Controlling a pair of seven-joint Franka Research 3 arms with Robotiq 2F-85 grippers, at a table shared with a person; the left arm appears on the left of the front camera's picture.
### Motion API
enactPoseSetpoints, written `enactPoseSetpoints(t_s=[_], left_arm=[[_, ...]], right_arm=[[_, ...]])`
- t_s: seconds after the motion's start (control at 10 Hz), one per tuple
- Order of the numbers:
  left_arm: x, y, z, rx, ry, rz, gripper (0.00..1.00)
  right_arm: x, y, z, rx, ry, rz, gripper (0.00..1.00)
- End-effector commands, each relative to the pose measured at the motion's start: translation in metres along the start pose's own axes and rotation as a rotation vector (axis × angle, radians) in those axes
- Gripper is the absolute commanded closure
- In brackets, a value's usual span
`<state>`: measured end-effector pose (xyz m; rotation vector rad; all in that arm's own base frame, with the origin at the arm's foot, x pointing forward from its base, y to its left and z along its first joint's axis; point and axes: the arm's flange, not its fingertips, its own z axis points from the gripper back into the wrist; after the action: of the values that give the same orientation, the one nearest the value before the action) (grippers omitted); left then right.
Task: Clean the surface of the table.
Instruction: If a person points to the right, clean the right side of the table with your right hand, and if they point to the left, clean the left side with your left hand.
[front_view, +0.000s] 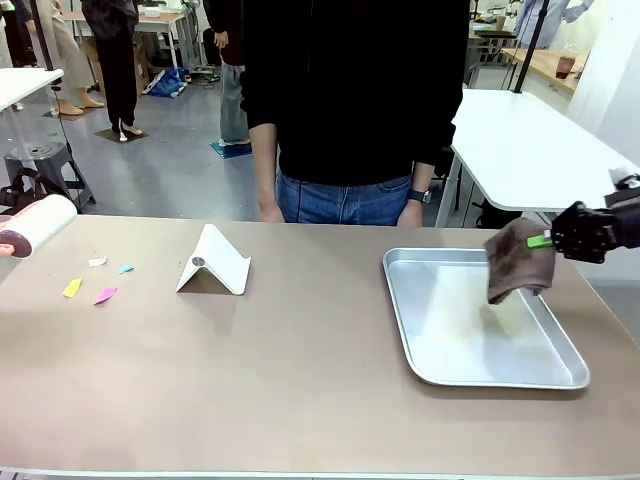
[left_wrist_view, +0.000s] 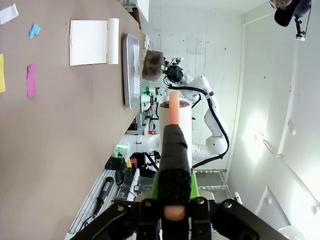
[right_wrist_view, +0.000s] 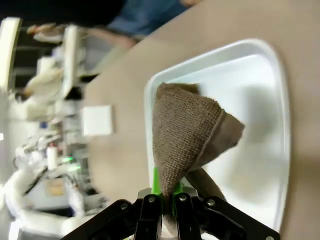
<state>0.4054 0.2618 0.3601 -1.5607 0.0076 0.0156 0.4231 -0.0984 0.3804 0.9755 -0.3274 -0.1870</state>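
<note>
Across the near, wide taupe-brown table (front_view: 300, 390), small coloured paper scraps (front_view: 105, 295) lay at its left part beside a white folded stand (front_view: 213, 262), so I judged the cleaning barely begun. My left claw (left_wrist_view: 174, 192) was clamped on the black handle of a white lint roller (front_view: 40, 225) just left of them; I meant to lower it flat and roll with light pressure. Farther right, my right claw (front_view: 548, 240) pinched a brown towelling cloth (front_view: 518, 262) hanging over the shiny metal tray (front_view: 500, 384).

Silver tray (front_view: 470, 345), brown cloth (front_view: 518, 262) hanging above it, white folded stand (front_view: 215, 262), coloured paper scraps (front_view: 104, 295), white roll (front_view: 40, 225)
</note>
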Motion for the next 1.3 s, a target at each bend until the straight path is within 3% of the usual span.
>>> enactPoseSetpoints(t_s=[0.0, 0.3, 0.5, 0.7, 1.0, 1.2], left_arm=[[-0.004, -0.003, 0.001, -0.006, 0.009, -0.018, 1.00], [-0.004, -0.003, 0.001, -0.006, 0.009, -0.018, 1.00], [-0.004, -0.003, 0.001, -0.006, 0.009, -0.018, 1.00], [-0.004, -0.003, 0.001, -0.006, 0.009, -0.018, 1.00], [-0.004, -0.003, 0.001, -0.006, 0.009, -0.018, 1.00], [-0.004, -0.003, 0.001, -0.006, 0.009, -0.018, 1.00]], right_arm=[[0.005, -0.046, 0.006, 0.207, 0.125, -0.026, 0.93], [-0.006, -0.076, 0.044, 0.431, 0.185, -0.039, 0.93], [-0.016, -0.077, 0.069, 0.436, 0.093, -0.084, 0.93], [-0.025, -0.051, 0.089, 0.410, 0.005, -0.134, 0.93], [-0.044, 0.005, 0.109, 0.333, 0.019, -0.234, 0.93], [-0.049, 0.023, 0.105, 0.305, 0.068, -0.247, 0.93]])
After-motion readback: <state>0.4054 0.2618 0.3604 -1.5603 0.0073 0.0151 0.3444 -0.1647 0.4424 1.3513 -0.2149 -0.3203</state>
